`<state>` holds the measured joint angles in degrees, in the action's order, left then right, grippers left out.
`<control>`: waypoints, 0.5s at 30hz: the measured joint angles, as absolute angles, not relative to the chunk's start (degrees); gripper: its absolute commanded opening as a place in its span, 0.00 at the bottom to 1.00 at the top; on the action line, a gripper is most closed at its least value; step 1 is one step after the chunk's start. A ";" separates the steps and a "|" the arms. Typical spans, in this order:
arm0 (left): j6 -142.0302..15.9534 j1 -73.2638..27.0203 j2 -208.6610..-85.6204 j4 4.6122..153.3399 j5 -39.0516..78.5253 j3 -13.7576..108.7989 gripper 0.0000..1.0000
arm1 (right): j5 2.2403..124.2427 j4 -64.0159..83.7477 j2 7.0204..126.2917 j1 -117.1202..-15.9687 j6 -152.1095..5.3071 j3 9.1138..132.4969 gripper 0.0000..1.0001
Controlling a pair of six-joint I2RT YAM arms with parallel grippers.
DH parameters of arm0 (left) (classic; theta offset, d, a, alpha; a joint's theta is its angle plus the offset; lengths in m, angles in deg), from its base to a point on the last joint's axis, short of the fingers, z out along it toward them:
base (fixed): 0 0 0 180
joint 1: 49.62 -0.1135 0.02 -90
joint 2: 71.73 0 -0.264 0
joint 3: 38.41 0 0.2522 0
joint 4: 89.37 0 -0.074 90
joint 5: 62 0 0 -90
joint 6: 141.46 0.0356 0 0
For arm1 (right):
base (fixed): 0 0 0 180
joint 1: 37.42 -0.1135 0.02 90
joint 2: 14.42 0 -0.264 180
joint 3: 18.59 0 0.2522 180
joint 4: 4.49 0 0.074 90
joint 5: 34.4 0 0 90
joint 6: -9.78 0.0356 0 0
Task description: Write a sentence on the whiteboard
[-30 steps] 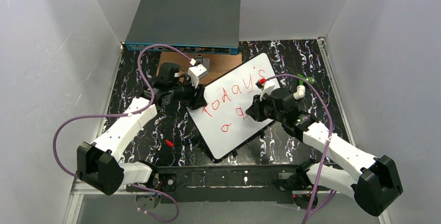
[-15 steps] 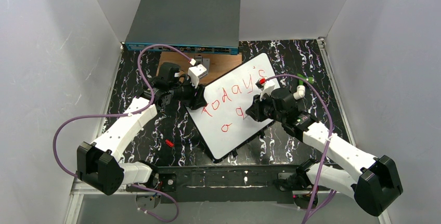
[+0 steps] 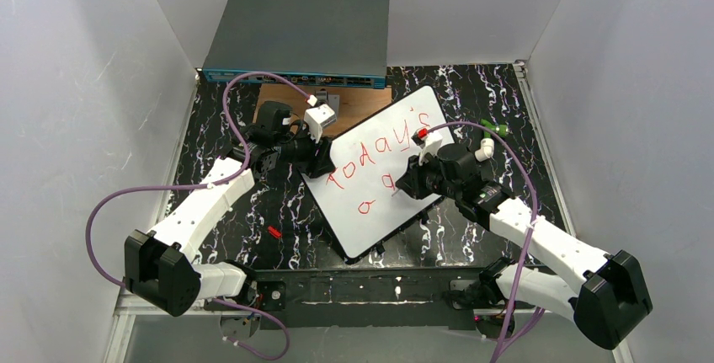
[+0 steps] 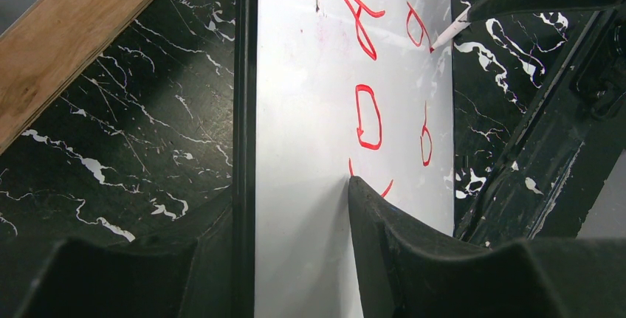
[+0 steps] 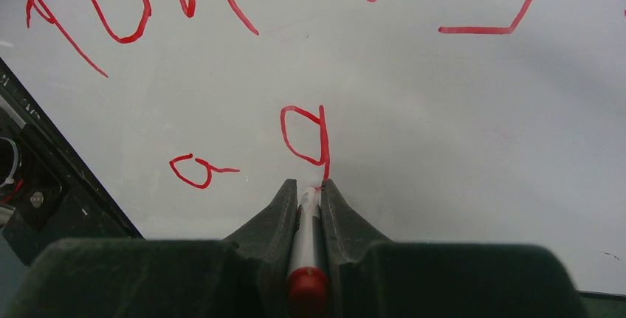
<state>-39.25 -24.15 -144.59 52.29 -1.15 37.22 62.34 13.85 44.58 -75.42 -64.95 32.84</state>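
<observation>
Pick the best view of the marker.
Right wrist: the white-barrelled, red-ended marker sits centre frame, clamped between the fingers, tip at the white rectangular whiteboard. Left wrist catches only its tip end; top external shows just the red end.

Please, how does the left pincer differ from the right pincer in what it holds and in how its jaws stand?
The left pincer clamps the edge of the whiteboard; the right pincer clamps a red-capped marker, with its tip at the board. The left pincer's jaws stand partly apart, astride the board's edge; the right pincer's jaws are almost together around the thin marker. Both have black fingers, and both grip something.
</observation>
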 measured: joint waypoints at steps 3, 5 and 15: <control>-39.25 -24.15 -144.59 52.29 -1.15 37.22 0.00 | 62.89 13.81 44.80 -75.42 -64.71 32.84 0.01; -39.25 -24.15 -144.59 52.29 -1.15 37.22 0.00 | 63.35 13.76 45.04 -75.42 -64.45 32.86 0.01; -39.25 -24.15 -144.59 52.29 -1.15 37.22 0.00 | 64.16 13.76 46.06 -75.44 -63.88 33.65 0.01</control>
